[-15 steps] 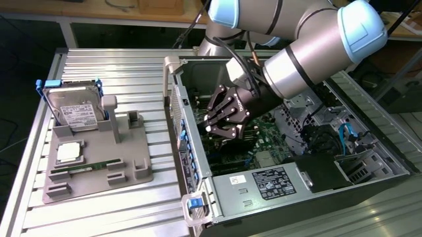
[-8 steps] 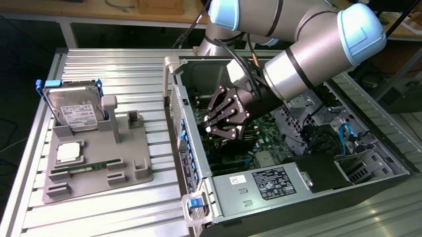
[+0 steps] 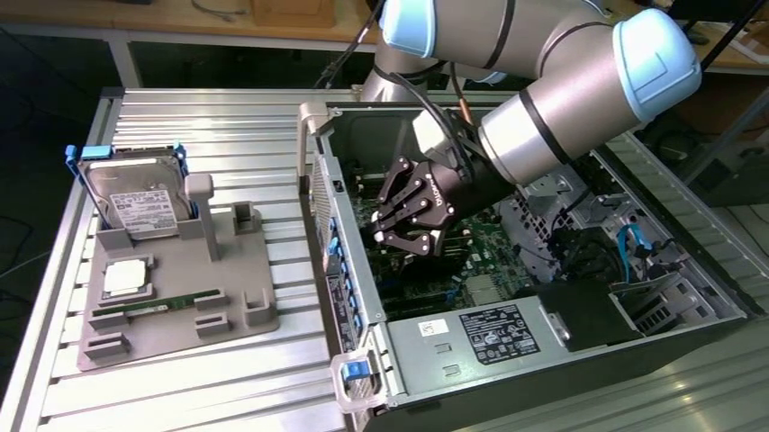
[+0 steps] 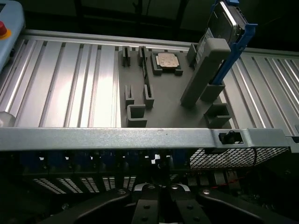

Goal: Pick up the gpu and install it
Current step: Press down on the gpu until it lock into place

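Gpu placement could only be judged, not seen outright: the dark space right under the gripper [image 3: 406, 236] was too shadowed to pick a black card out from the board below it, so whether the card, not nipped between the fingers, was pressed under them or already seated could not be told. The gripper itself was closed, its black fingers drawn together and pointing down and toward the exterior view's left, deep inside the open computer case [image 3: 327, 171]. In the wrist view the closed gripper [image 4: 159, 192] sat just behind the case's rear wall, with the row of blue slot latches [image 4: 70, 161] directly ahead of it. Judging from that, the card lay at or just beneath the fingertips. Its long axis probably ran from that rear wall out across the green motherboard [image 3: 481, 241], silver bracket end toward the latches. The one arm [image 3: 577, 99] reached in from above the case. Past the rear wall, on the ribbed bench [image 3: 240, 135], stood the grey parts holder [image 3: 180, 328]. It carried the silver hard drive [image 3: 135, 202] in its blue frame, a square processor [image 3: 126, 279] and a slim green memory stick [image 3: 162, 306]. No dark flat card with a bracket stood among them.
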Action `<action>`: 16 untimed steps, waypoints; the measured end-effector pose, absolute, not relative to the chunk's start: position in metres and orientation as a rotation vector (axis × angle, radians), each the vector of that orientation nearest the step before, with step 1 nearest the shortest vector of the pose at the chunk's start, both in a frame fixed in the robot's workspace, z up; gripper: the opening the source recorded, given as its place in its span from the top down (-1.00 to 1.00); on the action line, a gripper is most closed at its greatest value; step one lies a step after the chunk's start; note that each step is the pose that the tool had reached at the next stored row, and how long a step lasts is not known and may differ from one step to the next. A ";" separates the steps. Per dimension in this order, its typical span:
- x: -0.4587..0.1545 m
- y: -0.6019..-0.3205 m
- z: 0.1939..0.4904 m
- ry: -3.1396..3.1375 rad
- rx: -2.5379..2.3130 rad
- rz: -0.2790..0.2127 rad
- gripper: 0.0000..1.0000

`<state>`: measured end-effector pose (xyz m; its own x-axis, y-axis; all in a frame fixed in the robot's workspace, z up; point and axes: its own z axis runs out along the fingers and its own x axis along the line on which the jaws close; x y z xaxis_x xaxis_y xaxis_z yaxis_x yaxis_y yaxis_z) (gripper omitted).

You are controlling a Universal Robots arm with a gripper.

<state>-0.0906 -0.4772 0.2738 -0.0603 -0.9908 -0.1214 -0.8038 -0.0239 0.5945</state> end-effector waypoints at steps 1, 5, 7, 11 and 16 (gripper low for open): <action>-0.091 -0.477 0.274 -1.918 1.880 -0.763 0.79; -0.091 -0.477 0.271 -1.918 1.880 -0.762 0.79; -0.091 -0.477 0.268 -1.918 1.879 -0.762 0.79; -0.091 -0.477 0.266 -1.918 1.880 -0.763 0.79; -0.091 -0.477 0.266 -1.919 1.880 -0.763 0.79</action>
